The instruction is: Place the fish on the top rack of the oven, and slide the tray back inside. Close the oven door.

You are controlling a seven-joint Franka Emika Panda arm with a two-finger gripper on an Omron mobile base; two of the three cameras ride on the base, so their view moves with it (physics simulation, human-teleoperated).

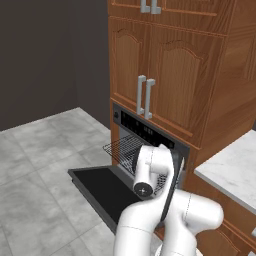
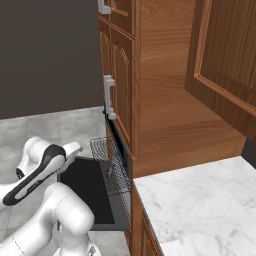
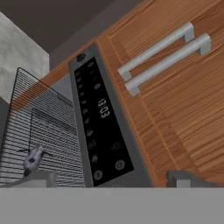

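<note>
- Fish [image 3: 33,158] already lying on the pulled-out rack [image 3: 43,131], near its front edge; placing looks done, sliding the rack in comes next.
- Gripper [image 3: 111,181] spread wide, holding nothing, pointed at the oven [image 3: 103,127] control strip, above the rack.
- Next move, as judged: lower to the rack's front bar, push it straight into the cavity, then get under the door [image 1: 100,187] and swing it up.
- Door lying flat open below the rack.
- Cabinet handles [image 3: 164,57] just above the strip; countertop [image 2: 200,210] beside the oven.
- Arm [image 1: 155,200] itself crowding the door's path.
</note>
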